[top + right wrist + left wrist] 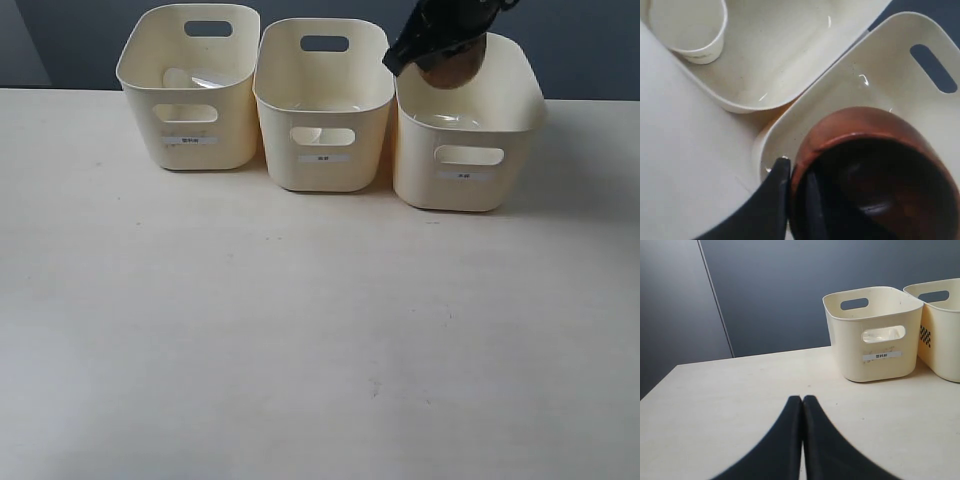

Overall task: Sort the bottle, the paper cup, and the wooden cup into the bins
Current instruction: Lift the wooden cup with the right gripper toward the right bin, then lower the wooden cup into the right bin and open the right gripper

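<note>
Over on the left, the left gripper [802, 405] sits high over the pale table [300, 340], its dark fingers pressed tip to tip with nothing between them, well short of the bins. Left bin [190, 90]: something clear lies inside, glimpsed through the handle cutout and above the rim, likely the bottle [195, 78], though it's too blurred to be sure. Middle bin [322, 100]: the right wrist view shows the paper cup [690, 30] standing upright in it, near a corner. And on the right, the right gripper [440, 45] hangs over the right bin [465, 130], clamped on the wooden cup [452, 68]. One finger is outside the rim, one inside, and the cup [875, 170] is held above the bin's open mouth.
</note>
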You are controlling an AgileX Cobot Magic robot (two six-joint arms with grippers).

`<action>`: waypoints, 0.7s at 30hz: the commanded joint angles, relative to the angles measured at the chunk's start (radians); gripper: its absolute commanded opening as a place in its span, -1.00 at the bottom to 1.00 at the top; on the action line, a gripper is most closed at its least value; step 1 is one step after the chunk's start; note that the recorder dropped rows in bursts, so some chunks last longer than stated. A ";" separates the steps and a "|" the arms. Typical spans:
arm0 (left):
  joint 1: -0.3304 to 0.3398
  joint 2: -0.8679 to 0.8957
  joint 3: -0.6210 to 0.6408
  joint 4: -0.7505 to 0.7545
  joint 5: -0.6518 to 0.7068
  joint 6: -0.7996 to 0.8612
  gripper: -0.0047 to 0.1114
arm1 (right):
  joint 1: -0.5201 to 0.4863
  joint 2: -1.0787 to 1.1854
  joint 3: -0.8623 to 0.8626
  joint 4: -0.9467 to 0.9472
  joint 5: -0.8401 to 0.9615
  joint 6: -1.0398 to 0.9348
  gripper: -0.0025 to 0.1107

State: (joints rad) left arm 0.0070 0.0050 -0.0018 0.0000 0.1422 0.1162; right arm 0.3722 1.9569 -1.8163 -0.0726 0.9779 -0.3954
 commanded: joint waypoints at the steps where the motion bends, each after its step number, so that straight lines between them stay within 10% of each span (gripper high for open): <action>1: 0.000 -0.005 0.002 0.000 -0.007 -0.002 -0.92 | -0.049 0.064 -0.001 -0.002 -0.083 0.029 -0.97; 21: 0.000 -0.005 0.002 0.000 -0.007 -0.002 -0.92 | -0.139 0.233 -0.001 0.172 -0.206 -0.057 -0.97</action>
State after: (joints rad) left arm 0.0070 0.0050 -0.0018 0.0000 0.1422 0.1162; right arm 0.2444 2.1903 -1.8163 0.0897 0.7934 -0.4422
